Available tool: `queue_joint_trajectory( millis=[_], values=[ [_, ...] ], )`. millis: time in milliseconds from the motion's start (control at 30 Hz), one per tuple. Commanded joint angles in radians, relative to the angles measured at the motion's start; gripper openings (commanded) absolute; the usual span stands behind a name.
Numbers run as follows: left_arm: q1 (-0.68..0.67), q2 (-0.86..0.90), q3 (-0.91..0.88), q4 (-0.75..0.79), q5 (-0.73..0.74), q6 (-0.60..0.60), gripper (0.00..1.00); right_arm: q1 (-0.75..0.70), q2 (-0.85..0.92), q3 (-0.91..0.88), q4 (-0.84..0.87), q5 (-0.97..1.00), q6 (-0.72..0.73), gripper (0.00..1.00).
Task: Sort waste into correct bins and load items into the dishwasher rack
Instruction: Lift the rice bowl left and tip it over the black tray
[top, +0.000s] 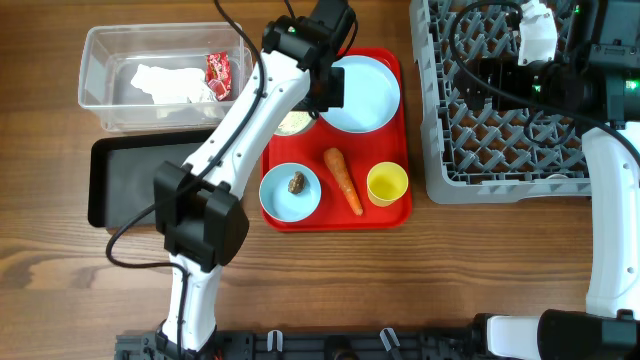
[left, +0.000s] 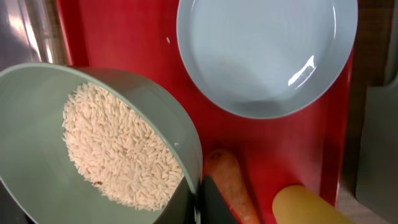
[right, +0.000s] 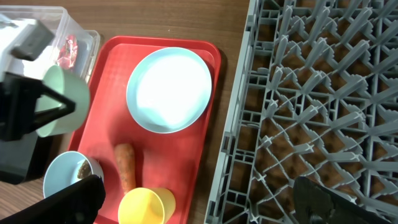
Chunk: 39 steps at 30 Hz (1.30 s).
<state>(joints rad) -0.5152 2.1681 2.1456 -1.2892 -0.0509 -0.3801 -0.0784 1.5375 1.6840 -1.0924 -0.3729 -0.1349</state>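
Crockery counts four pieces: one large light blue round plate (top: 358, 93), one pale green bowl (left: 37, 93), one light blue bowl (top: 278, 200) and one small yellow cup (top: 387, 184). Waste counts five kinds: one crumpled white paper napkin (top: 170, 82), one small shiny red wrapper (top: 218, 72), one heap of white rice grains (left: 118, 146), one small brown food lump (top: 297, 183) and one tapered orange carrot (top: 343, 180).

Two bins sit along the wooden worktop's (top: 60, 290) left edge. The clear rectangular plastic tub (top: 105, 105) is nearer the far left corner and holds the napkin and wrapper. The shallow black rectangular tray (top: 140, 180) lies just beside it.

The left pincer (left: 199, 202) is clenched on the pale green bowl's rim. The bowl is tilted over the left side of the flat red tray (top: 340, 215), with the rice inside it. The plate, carrot, cup and lump-bearing blue bowl rest on that tray.

The right pincer (right: 198, 186) hangs with its fingers spread wide, holding nothing. It is by the left side of the large grey pegged plastic rack (top: 490, 150), which fills the far right corner.
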Motion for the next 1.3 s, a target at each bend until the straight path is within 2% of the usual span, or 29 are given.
queue_joint_trajectory(
  millis=[0,167,467,800,1000,1067,1267],
  values=[
    [0.005,-0.091,-0.004,-0.042,0.0,-0.011,0.04,-0.002,0.015,0.009,0.002,0.007,0.003,1.0],
    [0.045,-0.159,-0.004,-0.14,0.002,-0.104,0.04,-0.002,0.015,0.009,-0.002,0.007,0.004,1.0],
    [0.226,-0.186,-0.008,-0.343,0.039,-0.091,0.04,-0.002,0.015,0.009,-0.001,0.007,0.003,1.0],
    [0.434,-0.186,-0.105,-0.343,0.243,0.097,0.04,-0.002,0.015,0.009,-0.001,0.007,0.004,1.0],
    [0.49,-0.186,-0.246,-0.321,0.393,0.218,0.04,-0.002,0.015,0.009,-0.001,0.007,0.004,1.0],
    [0.502,-0.186,-0.289,-0.296,0.414,0.225,0.04,-0.002,0.015,0.009,-0.002,0.007,0.004,1.0],
    [0.542,-0.186,-0.352,-0.268,0.54,0.328,0.04,-0.002,0.015,0.009,-0.01,0.007,0.004,1.0]
  ],
)
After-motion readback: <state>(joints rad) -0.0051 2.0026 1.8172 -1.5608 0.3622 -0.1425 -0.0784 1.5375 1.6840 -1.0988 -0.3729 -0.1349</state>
